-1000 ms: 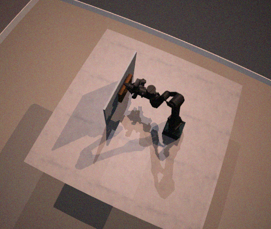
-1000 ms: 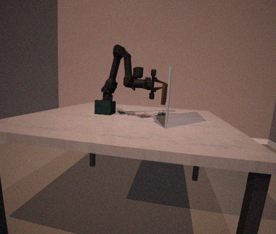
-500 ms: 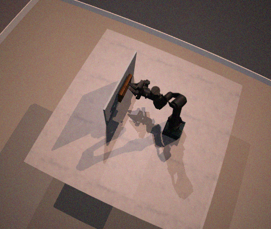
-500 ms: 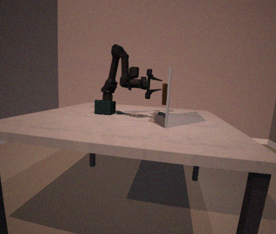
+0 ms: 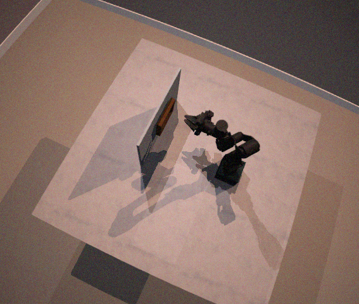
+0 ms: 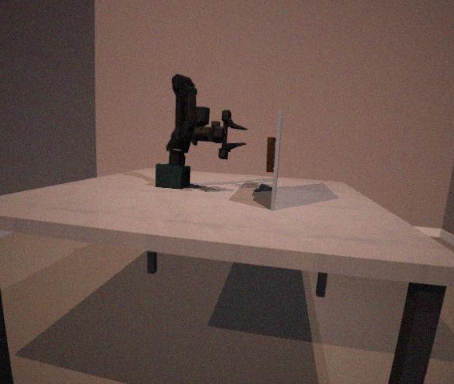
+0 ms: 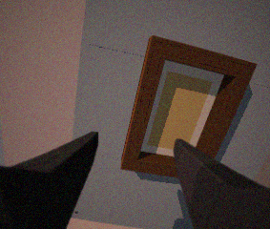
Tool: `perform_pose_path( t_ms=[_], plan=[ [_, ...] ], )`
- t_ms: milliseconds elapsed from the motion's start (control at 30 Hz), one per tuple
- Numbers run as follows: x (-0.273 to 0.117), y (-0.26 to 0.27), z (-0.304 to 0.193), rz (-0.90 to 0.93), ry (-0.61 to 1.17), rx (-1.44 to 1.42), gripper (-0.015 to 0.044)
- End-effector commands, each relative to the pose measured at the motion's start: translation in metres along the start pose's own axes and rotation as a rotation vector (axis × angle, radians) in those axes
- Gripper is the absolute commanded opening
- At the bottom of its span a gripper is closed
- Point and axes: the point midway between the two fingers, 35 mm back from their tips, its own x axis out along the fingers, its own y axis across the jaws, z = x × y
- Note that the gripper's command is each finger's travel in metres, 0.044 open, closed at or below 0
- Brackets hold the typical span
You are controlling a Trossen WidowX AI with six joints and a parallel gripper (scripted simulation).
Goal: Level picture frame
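The brown picture frame (image 5: 165, 116) (image 6: 271, 154) (image 7: 198, 58) hangs against the upright grey panel (image 5: 173, 86) (image 6: 277, 165) (image 7: 111, 95). It shows slanted in the wrist view, but its top edge runs nearly parallel to the thin dotted line on the panel; a small remaining tilt is hard to judge through the slanted view. The screw and the notched strip are hidden behind it. My gripper (image 5: 185, 118) (image 6: 245, 136) (image 7: 136, 141) is open and empty, backed off from the frame with a gap. In the wrist view its right fingertip overlaps the frame's lower right only by perspective.
The pale table (image 5: 254, 124) (image 6: 135, 221) carries the panel and the arm's dark green base (image 5: 228, 175) (image 6: 172, 176). Shadows of the arm and panel fall across the table. The panel's left edge shows in the wrist view, left of the frame.
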Motion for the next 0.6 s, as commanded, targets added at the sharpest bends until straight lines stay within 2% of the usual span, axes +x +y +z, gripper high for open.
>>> perform_pose_path(
  t_ms=[0,433,567],
  plan=[
    [-0.017,0.012,0.004,0.004,0.002,0.004,0.026],
    [-0.077,0.032,-0.004,-0.002,0.004,0.005,0.026],
    [-0.082,0.033,-0.007,-0.003,0.004,0.005,0.026]
  ],
)
